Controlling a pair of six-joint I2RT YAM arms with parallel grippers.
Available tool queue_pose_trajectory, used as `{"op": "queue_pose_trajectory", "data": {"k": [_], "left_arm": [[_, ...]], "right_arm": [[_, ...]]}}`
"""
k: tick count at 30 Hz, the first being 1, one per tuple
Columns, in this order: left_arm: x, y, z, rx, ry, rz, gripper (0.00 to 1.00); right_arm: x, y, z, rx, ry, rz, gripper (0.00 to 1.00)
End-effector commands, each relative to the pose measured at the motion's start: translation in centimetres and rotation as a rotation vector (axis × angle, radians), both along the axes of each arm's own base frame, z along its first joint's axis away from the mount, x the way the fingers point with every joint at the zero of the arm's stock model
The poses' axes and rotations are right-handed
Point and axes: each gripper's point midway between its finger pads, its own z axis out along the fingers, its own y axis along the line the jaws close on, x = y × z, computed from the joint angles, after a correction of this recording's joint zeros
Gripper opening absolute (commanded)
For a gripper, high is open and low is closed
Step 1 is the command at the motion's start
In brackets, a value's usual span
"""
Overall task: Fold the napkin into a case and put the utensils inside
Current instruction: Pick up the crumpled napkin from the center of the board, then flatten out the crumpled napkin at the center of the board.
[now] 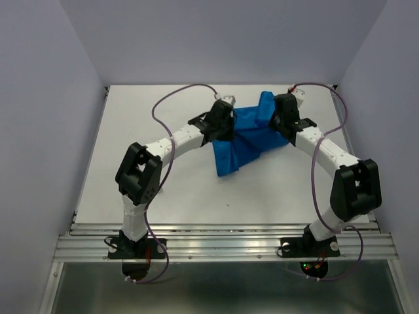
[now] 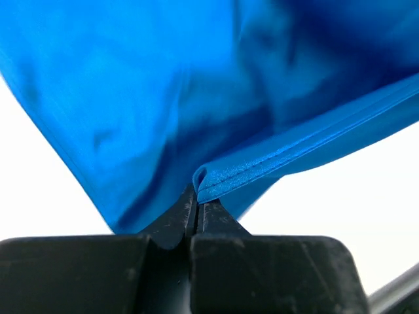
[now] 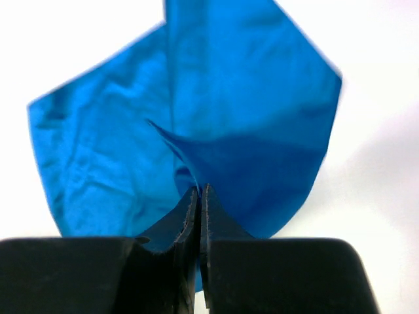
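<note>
napkin [image 1: 245,140]: on counter [image 1: 170,190], far side, right of centre
left gripper [image 2: 198,203]: on napkin's left edge
right gripper [image 3: 199,196]: on napkin's right edge

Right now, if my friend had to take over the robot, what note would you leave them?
Left end effector: shut, pinching the napkin's hemmed edge.
Right end effector: shut on a fold of the napkin.
Napkin: bunched between both arms, far middle of the table.
Done: both grips taken.
To do: fold it into a case, then put the utensils in; no knife or fork shows in any view.
</note>
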Motion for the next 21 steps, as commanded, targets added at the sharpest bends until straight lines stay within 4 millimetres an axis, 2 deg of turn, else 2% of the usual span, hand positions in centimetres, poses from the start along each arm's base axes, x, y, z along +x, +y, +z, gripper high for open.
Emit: {"op": "queue_pose_trajectory", "data": {"k": [1,2,3,4,5,7,8,9,10,11,12,13,14,16,17,18,19,20,21], "left_arm": [[8.2,3.9,11.3,-0.021,-0.251,0.074,0.0],[10.1,5.0,15.2,-0.022,-0.324,0.099,0.0],[10.7,5.5,17.1,-0.024,-0.361,0.108,0.0],[11.4,6.0,20.6,-0.034,-0.429,0.109,0.0],[11.3,6.1,22.1,-0.04,-0.46,0.1,0.0],[10.8,6.1,23.6,-0.053,-0.488,0.078,0.0],[10.3,5.9,22.7,-0.055,-0.469,0.057,0.0],[9.6,6.2,23.0,-0.062,-0.473,0.05,0.0],[8.8,6.0,21.8,-0.069,-0.446,0.019,0.0],[7.8,6.0,18.0,-0.049,-0.38,-0.009,0.0],[6.6,6.3,17.5,-0.062,-0.364,-0.015,0.0],[5.7,6.4,15.5,-0.056,-0.327,-0.027,0.0],[3.8,6.8,11.7,-0.037,-0.256,-0.052,0.06],[2.3,7.4,8.1,-0.008,-0.176,-0.052,0.32],[1.3,8.1,5.8,0.019,-0.113,-0.044,0.56],[1.0,8.3,4.8,0.036,-0.083,-0.036,0.65],[0.9,8.7,4.4,0.054,-0.068,-0.026,0.69],[1.1,9.3,4.0,0.09,-0.058,0.002,0.73],[1.4,9.7,4.2,0.111,-0.066,0.019,0.73]], "right_arm": [[5.2,-0.9,8.8,0.003,-0.208,-0.016,0.02],[6.0,-0.5,12.2,0.021,-0.271,-0.005,0.02],[6.2,-0.3,13.4,0.027,-0.294,0.002,0.02],[6.0,-0.1,15.2,0.046,-0.331,0.014,0.02],[5.9,0.0,16.3,0.058,-0.358,0.018,0.03],[5.1,0.2,16.2,0.08,-0.369,0.034,0.03],[4.0,0.1,17.6,0.1,-0.417,0.042,0.03],[3.3,0.4,17.1,0.12,-0.415,0.06,0.04],[2.0,0.3,13.0,0.132,-0.348,0.06,0.06],[1.1,0.3,11.8,0.15,-0.343,0.062,0.06],[-1.4,0.2,8.5,0.184,-0.286,0.064,0.07],[-2.7,0.1,6.8,0.203,-0.262,0.06,0.09],[-4.3,0.0,6.5,0.256,-0.267,0.049,0.14],[-6.6,-0.3,2.8,0.281,-0.195,0.029,0.25],[-8.6,-0.8,-0.7,0.272,-0.112,0.012,0.39],[-9.3,-1.2,-1.0,0.285,-0.11,-0.016,0.48],[-9.9,-1.6,-1.7,0.277,-0.089,-0.033,0.55],[-10.5,-2.1,-2.2,0.257,-0.065,-0.057,0.7],[-10.6,-2.4,-1.9,0.251,-0.068,-0.065,0.73]]}}
